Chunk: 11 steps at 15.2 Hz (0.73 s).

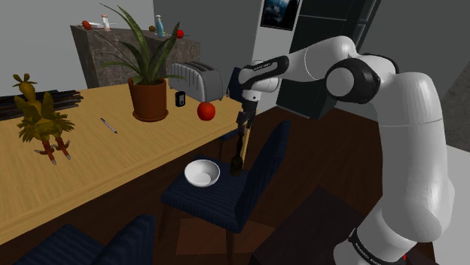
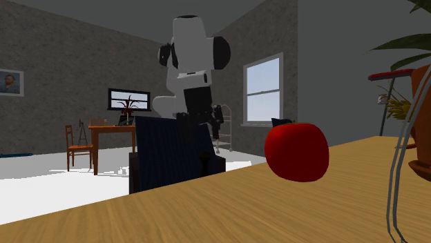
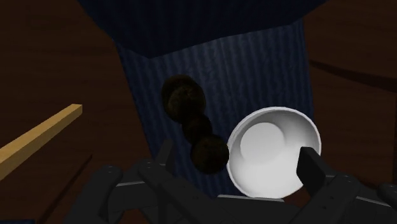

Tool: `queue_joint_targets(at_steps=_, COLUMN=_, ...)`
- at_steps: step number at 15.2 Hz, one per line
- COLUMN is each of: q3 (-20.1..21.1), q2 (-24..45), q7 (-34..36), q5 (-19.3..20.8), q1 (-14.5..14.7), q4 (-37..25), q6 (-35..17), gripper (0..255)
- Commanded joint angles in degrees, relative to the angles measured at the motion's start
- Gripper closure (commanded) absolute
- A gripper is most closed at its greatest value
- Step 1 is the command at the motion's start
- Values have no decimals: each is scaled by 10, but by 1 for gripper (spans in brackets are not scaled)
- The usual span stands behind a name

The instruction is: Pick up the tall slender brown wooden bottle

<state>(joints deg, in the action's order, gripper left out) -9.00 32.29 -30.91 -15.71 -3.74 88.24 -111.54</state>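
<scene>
Hovering over the chair seat [image 1: 215, 199] now, your gripper [image 1: 243, 119] has jaws spread wide, nothing held; brown bottle [image 1: 239, 147] stands on the seat, top btwn the fingers [image 3: 312, 168], white bowl [image 1: 202, 173] just beside it.

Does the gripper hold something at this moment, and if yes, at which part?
Nothing is held. The gripper is open, its fingers apart on either side of the top of the brown bottle, not clasping it; it stands on the chair seat.
</scene>
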Motion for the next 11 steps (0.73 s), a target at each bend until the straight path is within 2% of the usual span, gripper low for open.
queue_joint_targets(at_steps=1, q3=5, q2=45, q7=-9, q5=-5, q1=-8, q4=-53, q6=9, gripper=0)
queue_joint_targets(at_steps=10, q3=9, q2=73, q7=-18, q5=-12, q1=-9, q4=-40, q6=-31, gripper=0)
queue_joint_targets(at_steps=11, q3=9, q2=73, q7=-18, q5=-12, q1=-9, q4=-39, q6=-32, gripper=255)
